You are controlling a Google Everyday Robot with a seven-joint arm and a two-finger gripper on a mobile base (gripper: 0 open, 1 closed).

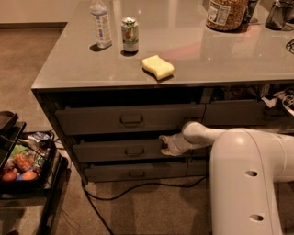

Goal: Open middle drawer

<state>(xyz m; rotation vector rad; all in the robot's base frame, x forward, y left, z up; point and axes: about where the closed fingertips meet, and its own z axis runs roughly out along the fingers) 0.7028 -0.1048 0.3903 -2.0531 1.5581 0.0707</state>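
Note:
The middle drawer is the dark grey mid-height front under the counter, with a small pull handle at its centre. Its front stands a little proud of the cabinet face. My gripper is at the upper right end of that front, to the right of the handle, touching or nearly touching its top edge. My white arm reaches in from the lower right and hides the drawer's right end.
The taller top drawer lies above and the slim bottom drawer below. The countertop carries a water bottle, a can, a yellow sponge and a jar. A black snack cart stands at left; a cable crosses the floor.

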